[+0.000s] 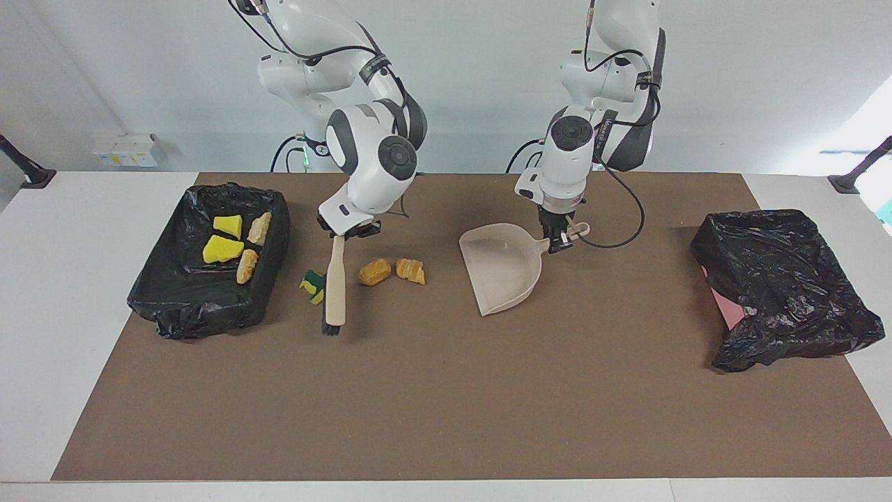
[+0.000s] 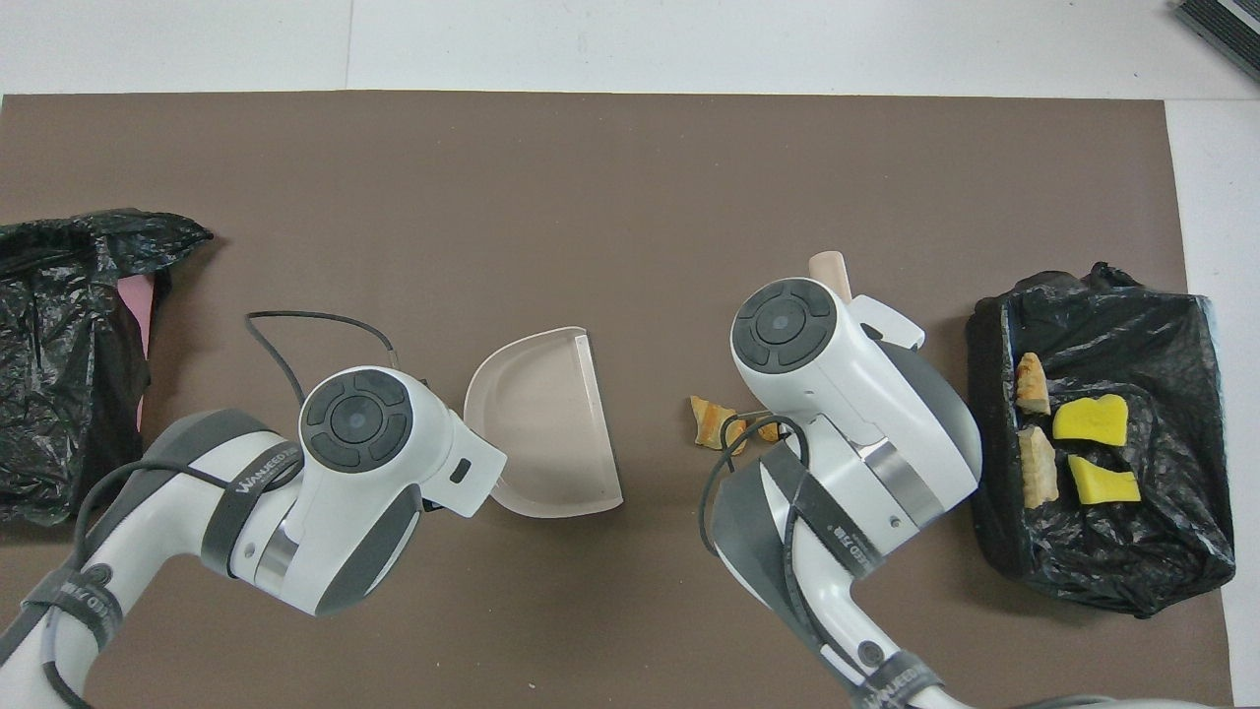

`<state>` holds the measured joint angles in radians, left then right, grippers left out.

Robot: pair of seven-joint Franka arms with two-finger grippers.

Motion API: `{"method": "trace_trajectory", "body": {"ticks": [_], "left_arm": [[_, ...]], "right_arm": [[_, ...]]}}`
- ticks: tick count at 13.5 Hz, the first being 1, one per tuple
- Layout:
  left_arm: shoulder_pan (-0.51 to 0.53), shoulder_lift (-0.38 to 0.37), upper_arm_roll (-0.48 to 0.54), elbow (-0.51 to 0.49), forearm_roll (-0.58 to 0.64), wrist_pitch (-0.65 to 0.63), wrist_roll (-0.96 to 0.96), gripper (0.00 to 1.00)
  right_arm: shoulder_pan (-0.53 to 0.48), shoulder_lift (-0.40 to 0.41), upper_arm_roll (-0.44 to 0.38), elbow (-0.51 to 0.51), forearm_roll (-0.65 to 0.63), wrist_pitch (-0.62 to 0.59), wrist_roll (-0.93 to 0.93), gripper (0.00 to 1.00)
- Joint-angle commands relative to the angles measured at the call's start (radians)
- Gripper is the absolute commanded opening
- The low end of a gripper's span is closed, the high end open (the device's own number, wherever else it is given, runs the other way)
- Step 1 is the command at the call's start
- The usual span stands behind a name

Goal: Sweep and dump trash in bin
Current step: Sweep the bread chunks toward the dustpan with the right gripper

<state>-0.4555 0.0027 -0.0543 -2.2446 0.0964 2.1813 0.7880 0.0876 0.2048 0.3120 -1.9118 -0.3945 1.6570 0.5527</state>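
My right gripper [image 1: 348, 231] is shut on the top of a beige brush [image 1: 335, 282], which hangs bristles-down clear of the mat. A yellow-green sponge chunk [image 1: 312, 284] lies just on the brush's bin side. Two tan-orange trash lumps [image 1: 375, 271] [image 1: 410, 270] lie side by side between the brush and the dustpan [image 1: 503, 268]. My left gripper [image 1: 559, 240] is shut on the dustpan's handle, and the pan rests on the mat. The black-lined bin [image 1: 275, 230] at the right arm's end holds several yellow and tan chunks. In the overhead view both wrists hide the grippers; the brush tip [image 2: 830, 271] shows.
A second container wrapped in a black bag [image 1: 780, 279], pink showing at one side, sits at the left arm's end. The brown mat [image 1: 446, 404] covers most of the white table. A small white box [image 1: 125, 150] sits off the mat near the bin.
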Motion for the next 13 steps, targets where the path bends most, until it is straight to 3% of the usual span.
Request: {"method": "trace_trajectory", "body": {"ticks": [1,4,7,13], "left_arm": [[-0.045,-0.033,0.010,-0.039,0.022,0.014,-0.099,0.00],[-0.052,-0.035,0.010,-0.040,0.022,0.014,-0.112,0.00],[-0.052,-0.035,0.010,-0.040,0.022,0.014,-0.112,0.00],[-0.052,-0.038,0.010,-0.047,0.022,0.014,-0.112,0.00]], "right_arm": [[-0.031,-0.054,0.007,-0.099,-0.030,0.066,-0.026,0.00],[-0.067,-0.054,0.009,-0.108,-0.101,0.072,-0.063,0.00],[-0.109,-0.091,0.012,-0.189,-0.098,0.110,-0.112,0.00],[-0.100,-0.146,0.015,-0.273,0.101,0.124,-0.252,0.00]]}}
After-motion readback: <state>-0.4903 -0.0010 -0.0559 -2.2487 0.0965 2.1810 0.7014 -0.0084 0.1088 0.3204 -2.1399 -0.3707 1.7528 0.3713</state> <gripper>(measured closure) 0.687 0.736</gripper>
